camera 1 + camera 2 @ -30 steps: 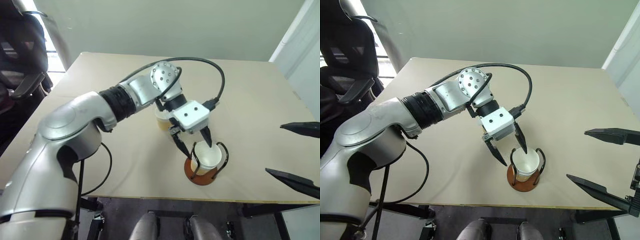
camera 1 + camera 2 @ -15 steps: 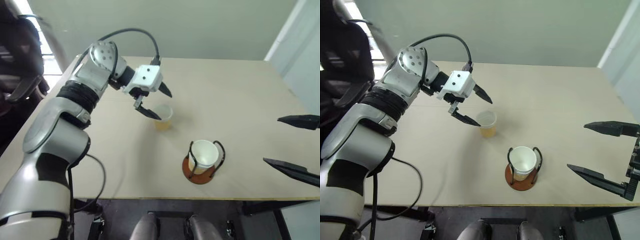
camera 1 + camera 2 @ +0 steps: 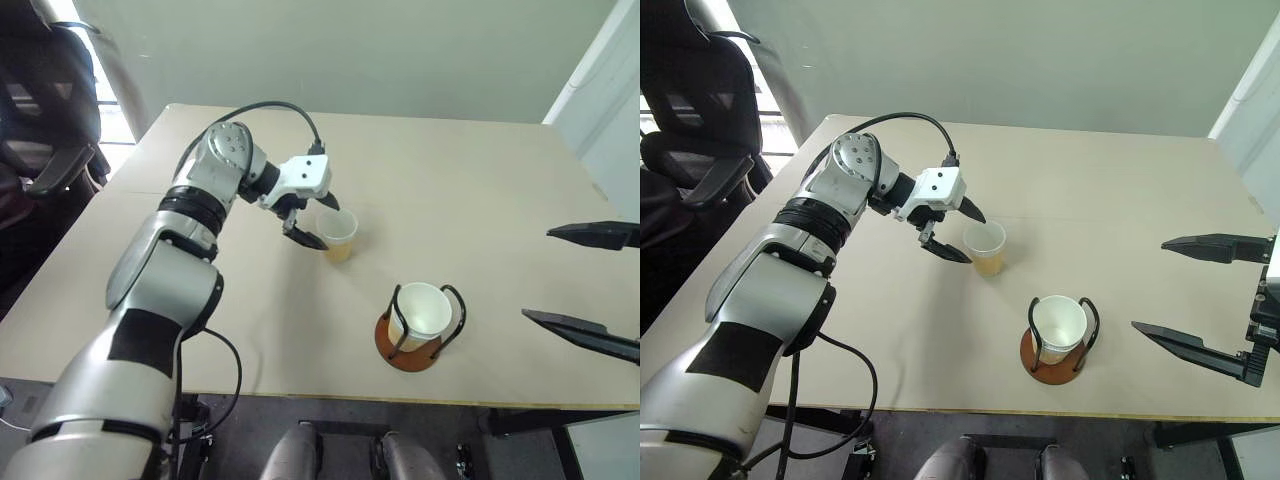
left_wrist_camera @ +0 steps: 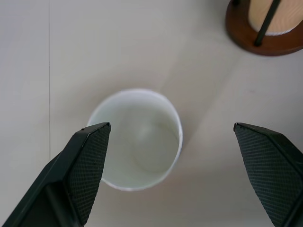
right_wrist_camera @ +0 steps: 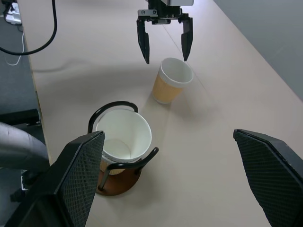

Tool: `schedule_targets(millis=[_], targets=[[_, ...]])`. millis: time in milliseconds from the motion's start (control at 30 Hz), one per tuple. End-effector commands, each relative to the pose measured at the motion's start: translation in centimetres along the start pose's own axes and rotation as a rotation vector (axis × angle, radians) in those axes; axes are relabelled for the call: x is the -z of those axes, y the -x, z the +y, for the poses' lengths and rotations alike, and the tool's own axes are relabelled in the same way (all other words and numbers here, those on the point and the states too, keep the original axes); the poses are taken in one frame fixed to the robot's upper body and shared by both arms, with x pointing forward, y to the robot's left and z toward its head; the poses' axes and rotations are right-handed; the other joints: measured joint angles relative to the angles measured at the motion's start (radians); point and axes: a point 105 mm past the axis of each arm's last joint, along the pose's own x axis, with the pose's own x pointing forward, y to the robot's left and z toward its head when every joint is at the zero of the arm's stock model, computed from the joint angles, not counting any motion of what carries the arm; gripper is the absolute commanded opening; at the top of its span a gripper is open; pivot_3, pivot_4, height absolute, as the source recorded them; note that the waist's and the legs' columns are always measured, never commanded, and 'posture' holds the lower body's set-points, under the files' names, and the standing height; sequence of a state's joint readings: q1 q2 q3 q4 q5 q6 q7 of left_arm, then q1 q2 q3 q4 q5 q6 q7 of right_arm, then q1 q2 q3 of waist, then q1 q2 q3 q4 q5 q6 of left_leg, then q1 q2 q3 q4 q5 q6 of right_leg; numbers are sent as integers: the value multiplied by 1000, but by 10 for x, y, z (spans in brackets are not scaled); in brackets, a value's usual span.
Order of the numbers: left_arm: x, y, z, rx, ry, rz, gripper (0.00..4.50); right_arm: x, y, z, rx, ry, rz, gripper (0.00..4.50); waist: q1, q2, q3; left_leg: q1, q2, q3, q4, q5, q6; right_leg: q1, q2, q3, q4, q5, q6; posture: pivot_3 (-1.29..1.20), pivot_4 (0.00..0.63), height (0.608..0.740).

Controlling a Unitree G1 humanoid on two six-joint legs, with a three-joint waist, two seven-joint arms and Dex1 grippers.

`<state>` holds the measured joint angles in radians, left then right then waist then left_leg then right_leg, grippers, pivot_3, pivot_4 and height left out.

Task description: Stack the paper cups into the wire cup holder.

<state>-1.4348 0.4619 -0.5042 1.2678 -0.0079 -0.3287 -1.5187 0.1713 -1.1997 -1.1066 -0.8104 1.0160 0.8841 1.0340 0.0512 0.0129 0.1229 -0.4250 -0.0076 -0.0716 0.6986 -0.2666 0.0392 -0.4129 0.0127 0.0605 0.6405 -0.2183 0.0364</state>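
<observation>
Left eye view, your inventory, largest item first.

Table [image 3: 500, 180]: pale tan top, carrying everything below.

Office chair [image 3: 700, 110]: black, off the table's edge at about 10 o'clock.

Left gripper [image 3: 318, 222]: you find it reached out over the table's middle, fingers spread wide on either side of the free cup's rim, pinching nothing. The left wrist view looks straight down into that cup between the two tips.

Right gripper [image 3: 1185, 292]: at 3 o'clock, over the table's edge, fingers spread wide and empty, well apart from both cups.

Wire cup holder [image 3: 420, 342]: reddish-brown disc base with black wire loops, standing near the front edge, at about 5 o'clock from the free cup.

Paper cup in the holder [image 3: 424, 310]: upright between the loops, white inside showing.

Free paper cup [image 3: 338, 232]: upright on the bare table, near the holder but not touching it, mouth up.
</observation>
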Motion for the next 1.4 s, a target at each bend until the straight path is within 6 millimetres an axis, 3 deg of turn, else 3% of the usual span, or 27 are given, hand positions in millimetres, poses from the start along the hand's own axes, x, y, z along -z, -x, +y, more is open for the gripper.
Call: schedule_targets(millis=[33,267,300,367,600,733,833,1000,1100,1167,1233,1333,1400], targets=[[1,-4,0,2,4,10,4460,-8,7,-2,44,43,1,4500,0,0,0,0,0,0,0,0,0,0,0,0,0,0,0,0,150,740],[8,-19,-4,16,-9,60,4460,-7,9,0,55,38,10,4500,0,0,0,0,0,1,0,0,0,0,0,1,0,0,1,0,150,740],[10,-20,-4,11,-11,70,4304,-7,9,0,57,39,11,4500,0,0,0,0,0,1,0,0,0,0,0,1,0,0,1,0,150,740],[14,-22,-3,-6,-17,95,3896,-7,9,1,57,39,12,4500,0,0,0,0,0,1,0,0,0,0,0,1,0,0,1,0,150,740],[31,-26,-3,-49,-42,177,1452,-8,10,2,55,39,15,4500,0,0,0,1,0,1,0,0,0,0,0,1,0,-1,1,0,150,740],[30,-26,-3,-55,-32,154,41,-8,10,2,50,37,19,4500,0,0,0,1,0,2,0,0,0,0,0,2,0,-1,1,0,150,740],[23,-22,-3,-42,-46,122,16,-8,10,0,50,35,21,4500,0,0,0,1,0,2,0,0,0,0,0,2,0,-1,1,0,150,740],[-25,11,6,7,-158,-34,16,-5,17,-5,73,33,45,4500,0,0,0,0,0,2,0,0,0,0,0,2,0,-1,1,0,150,740],[-74,35,14,-33,-296,-152,16,2,21,-10,99,35,86,4500,0,-1,0,-1,0,1,0,0,1,-1,0,2,0,-1,1,0,150,740],[-119,50,3,2,-429,-287,16,3,22,-11,102,34,89,4500,0,0,0,-2,0,2,0,0,1,-1,0,2,-1,-1,1,0,150,740],[-150,54,-23,112,-540,-398,16,5,25,-11,107,31,96,4500,-2,0,0,-2,0,3,0,-1,2,-1,0,3,-2,-1,1,0,150,740],[-162,46,-55,273,-642,-429,16,4,32,-5,104,21,92,4500,-1,2,-1,1,0,3,-1,-2,1,2,0,3,-4,-2,2,0,150,740],[-164,40,-66,343,-672,-428,16,5,36,-1,106,14,97,4500,-1,4,-1,4,0,3,-1,-4,2,5,-1,3,-5,-2,1,0,150,740]])
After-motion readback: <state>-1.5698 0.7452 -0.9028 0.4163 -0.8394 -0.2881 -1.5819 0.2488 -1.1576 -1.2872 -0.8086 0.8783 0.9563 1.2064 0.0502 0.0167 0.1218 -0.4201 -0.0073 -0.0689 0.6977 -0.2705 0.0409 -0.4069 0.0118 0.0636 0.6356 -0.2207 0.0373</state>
